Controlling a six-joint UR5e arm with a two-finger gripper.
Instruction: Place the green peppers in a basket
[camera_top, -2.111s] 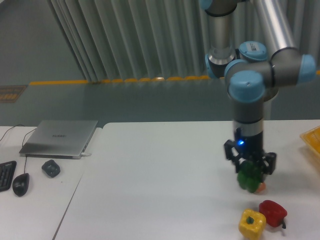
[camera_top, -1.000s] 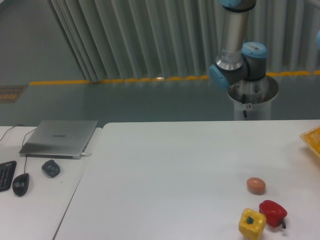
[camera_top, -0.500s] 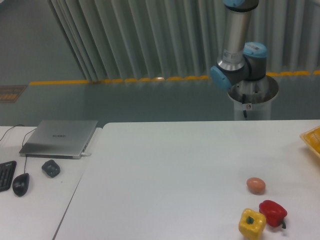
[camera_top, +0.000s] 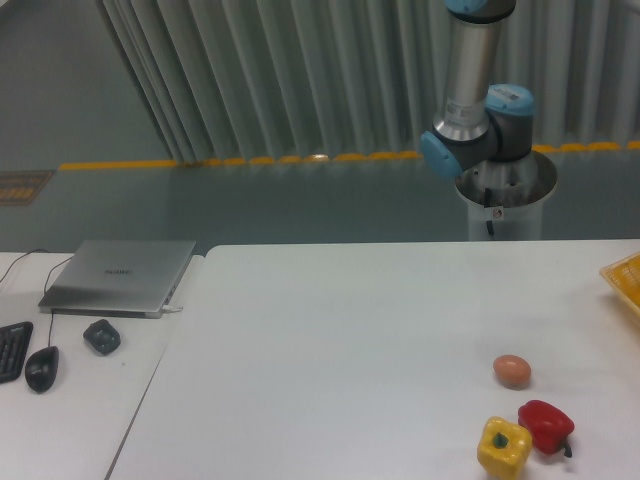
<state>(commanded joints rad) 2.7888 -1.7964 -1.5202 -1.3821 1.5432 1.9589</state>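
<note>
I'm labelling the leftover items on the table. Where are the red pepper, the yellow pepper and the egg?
red pepper (camera_top: 545, 424), fixed camera, centre of its body
yellow pepper (camera_top: 503, 446), fixed camera, middle of its front face
egg (camera_top: 512, 370), fixed camera, centre of the shell

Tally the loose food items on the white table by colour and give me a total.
Red: 1, the red pepper
Yellow: 1, the yellow pepper
Orange-brown: 1, an egg-shaped item
Green: 0 in view
Total: 3
</note>
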